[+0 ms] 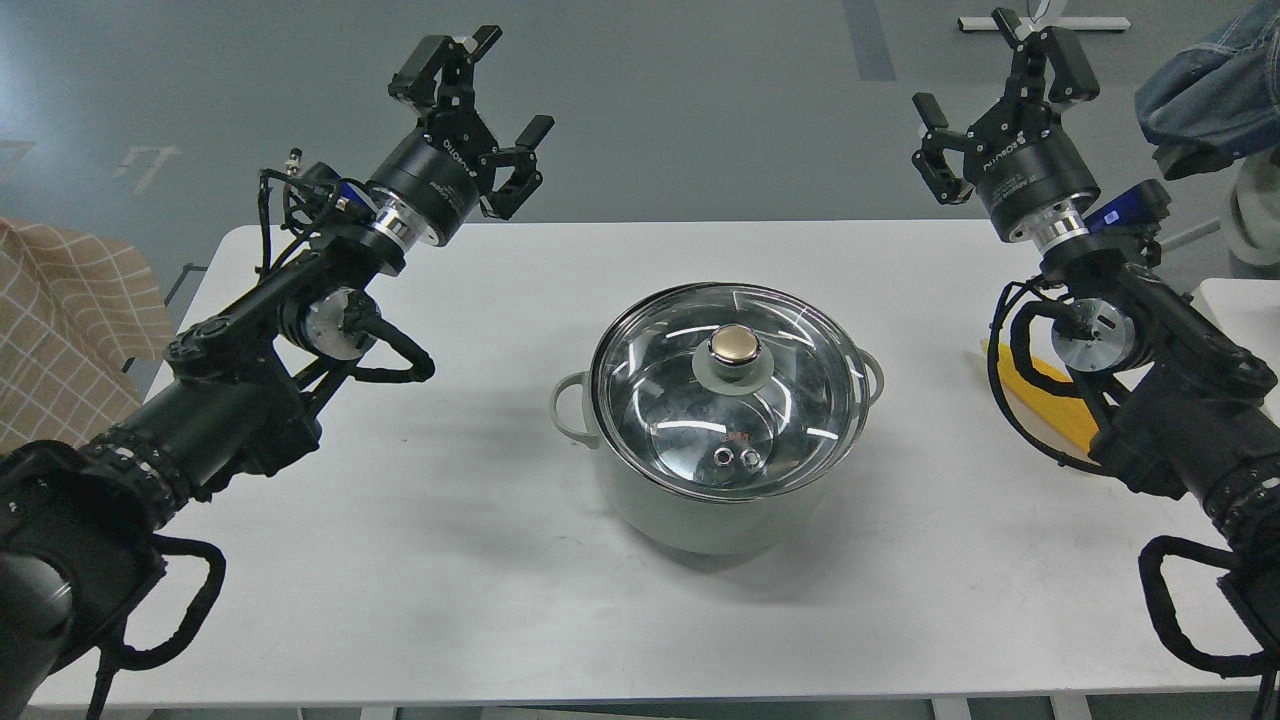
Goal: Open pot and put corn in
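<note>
The pale grey-green pot (700,515) stands in the middle of the white table (450,560), covered by its round glass lid (640,400) with a brass-coloured knob (735,345). The yellow corn (1045,400) lies on the table at the right, largely hidden behind my right arm. My left gripper (480,85) is open and empty, held high above the table's far left. My right gripper (985,70) is open and empty, held high above the far right. Both are well away from the pot.
A checked cloth (60,320) hangs off to the left of the table. A blue denim garment (1210,85) lies at the upper right. Another white surface (1235,300) adjoins the table's right edge.
</note>
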Robot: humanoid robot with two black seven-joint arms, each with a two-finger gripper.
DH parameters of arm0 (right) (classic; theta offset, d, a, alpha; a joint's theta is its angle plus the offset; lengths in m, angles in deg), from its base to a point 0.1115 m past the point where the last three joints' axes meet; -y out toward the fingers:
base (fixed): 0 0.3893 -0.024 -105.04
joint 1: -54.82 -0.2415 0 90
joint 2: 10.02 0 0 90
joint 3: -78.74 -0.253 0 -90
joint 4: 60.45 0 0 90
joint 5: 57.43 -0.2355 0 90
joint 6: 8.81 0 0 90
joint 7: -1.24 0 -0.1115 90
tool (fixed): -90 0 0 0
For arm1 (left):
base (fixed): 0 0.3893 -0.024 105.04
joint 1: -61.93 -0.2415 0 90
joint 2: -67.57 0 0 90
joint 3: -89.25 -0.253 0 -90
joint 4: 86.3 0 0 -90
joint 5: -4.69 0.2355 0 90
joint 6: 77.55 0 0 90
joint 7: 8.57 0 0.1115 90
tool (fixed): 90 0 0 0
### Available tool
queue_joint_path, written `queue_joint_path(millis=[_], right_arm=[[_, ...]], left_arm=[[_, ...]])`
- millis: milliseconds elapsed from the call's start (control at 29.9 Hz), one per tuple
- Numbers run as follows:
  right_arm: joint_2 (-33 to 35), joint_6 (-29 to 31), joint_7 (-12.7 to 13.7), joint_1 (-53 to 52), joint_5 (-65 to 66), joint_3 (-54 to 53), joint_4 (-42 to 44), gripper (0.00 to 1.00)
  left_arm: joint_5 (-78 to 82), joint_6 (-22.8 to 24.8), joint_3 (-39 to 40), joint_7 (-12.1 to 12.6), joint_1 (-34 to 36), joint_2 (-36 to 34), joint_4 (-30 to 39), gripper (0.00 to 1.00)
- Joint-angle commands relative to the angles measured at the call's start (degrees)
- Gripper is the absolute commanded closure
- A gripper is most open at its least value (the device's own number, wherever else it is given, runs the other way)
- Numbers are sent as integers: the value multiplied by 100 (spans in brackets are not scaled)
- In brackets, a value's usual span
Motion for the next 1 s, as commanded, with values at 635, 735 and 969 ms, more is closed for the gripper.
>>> queue_joint_path(millis=[635, 735, 969], right_arm=[[642, -374, 0, 106, 9, 401, -78, 1], [651, -400, 0, 141, 9, 401, -96, 1], [765, -418, 0, 264, 9, 409, -360, 1]], left_arm=[[8928, -1036, -407, -465, 661, -1163, 4173, 2], [9704, -1334, -776, -480, 652, -1163, 4121, 2], [10650, -1485, -1331, -480, 643, -724, 3541, 2]])
